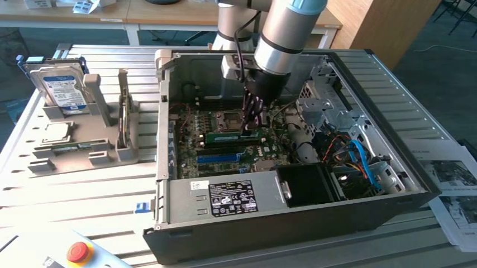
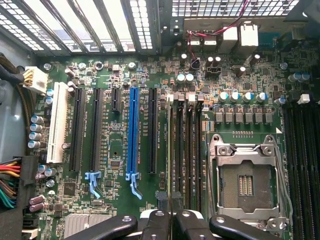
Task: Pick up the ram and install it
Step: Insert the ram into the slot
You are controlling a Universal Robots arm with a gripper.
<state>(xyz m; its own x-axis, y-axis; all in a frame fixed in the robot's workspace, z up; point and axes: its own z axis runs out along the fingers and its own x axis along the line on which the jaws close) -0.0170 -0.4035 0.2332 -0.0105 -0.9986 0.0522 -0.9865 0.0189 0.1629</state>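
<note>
The claw (image 1: 252,131) reaches down inside the computer case (image 1: 246,229) and is pressed together on the ram (image 1: 225,136), pinching its upper edge. The ram stands on edge along the memory slots (image 2: 190,145), just beside the processor socket (image 1: 227,119). I cannot tell whether it is fully seated.
</note>
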